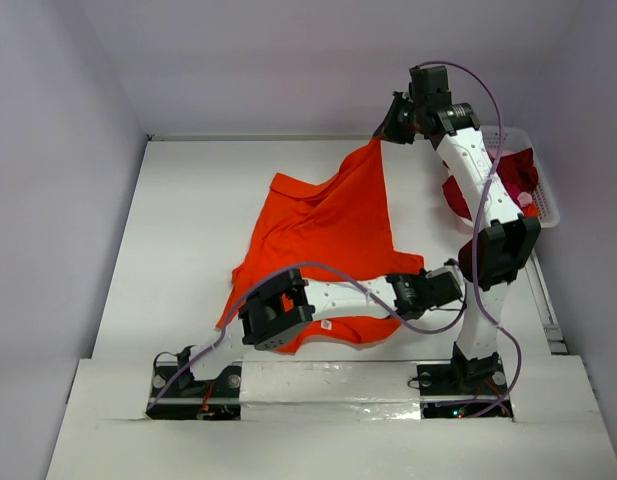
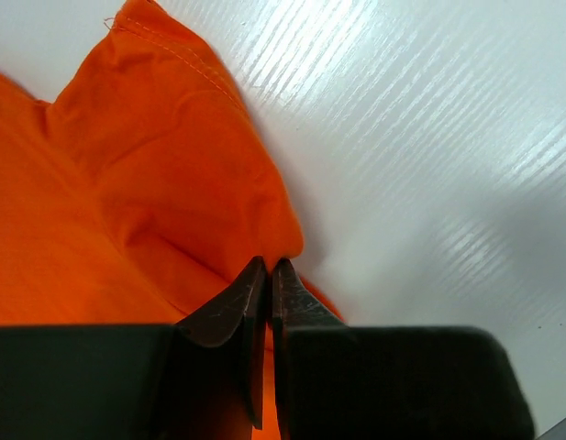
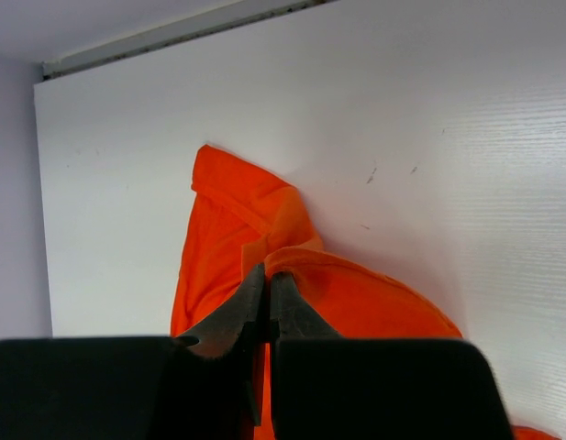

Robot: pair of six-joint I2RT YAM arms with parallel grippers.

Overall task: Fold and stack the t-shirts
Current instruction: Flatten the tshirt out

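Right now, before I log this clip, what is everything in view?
orange t-shirt: one, bright orange, spread mid-table, far corner lifted
dark red t-shirt: one, dark red, in the basket, partly over its side
basket: one, white lattice, far right
table: one, white
cables: purple, along both arms
left gripper: black, shut on the orange t-shirt's right edge
right gripper: black, shut on its lifted corner
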